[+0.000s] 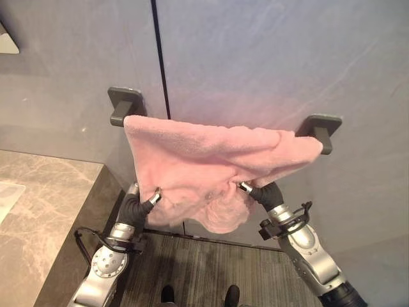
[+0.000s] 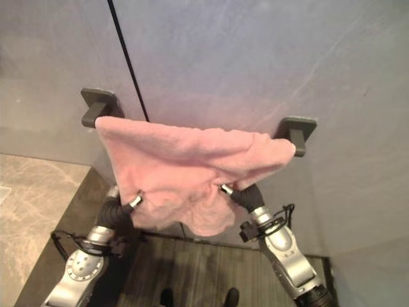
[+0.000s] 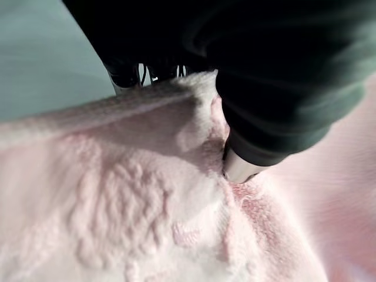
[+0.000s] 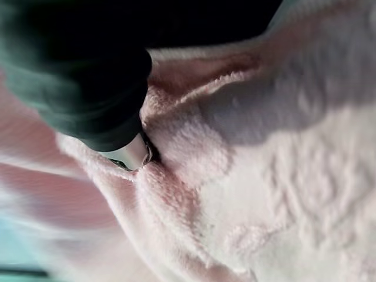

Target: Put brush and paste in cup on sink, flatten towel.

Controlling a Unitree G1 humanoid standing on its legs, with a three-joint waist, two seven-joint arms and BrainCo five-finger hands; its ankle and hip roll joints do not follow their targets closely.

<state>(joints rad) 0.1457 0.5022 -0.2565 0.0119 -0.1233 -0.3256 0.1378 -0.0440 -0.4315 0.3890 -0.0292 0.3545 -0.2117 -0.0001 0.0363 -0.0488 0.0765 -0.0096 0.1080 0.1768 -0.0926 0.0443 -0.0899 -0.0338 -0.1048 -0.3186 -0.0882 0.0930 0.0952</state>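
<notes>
The pink towel (image 1: 211,163) hangs bunched over the wall rail (image 1: 128,105), directly above both hands. The left hand (image 1: 142,206) and right hand (image 1: 259,192) reach into its lower folds; the fingers of both are closed, pinching the fabric. No writing is legible.

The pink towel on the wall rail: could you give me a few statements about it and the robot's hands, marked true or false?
1. The pink towel hangs over a dark wall rail. True.
2. The towel lies flat and smooth. False: its lower part is bunched.
3. Both the left hand and the right hand reach into the towel. True.
4. The towel lies on the stone counter. False: it hangs beside it.
</notes>
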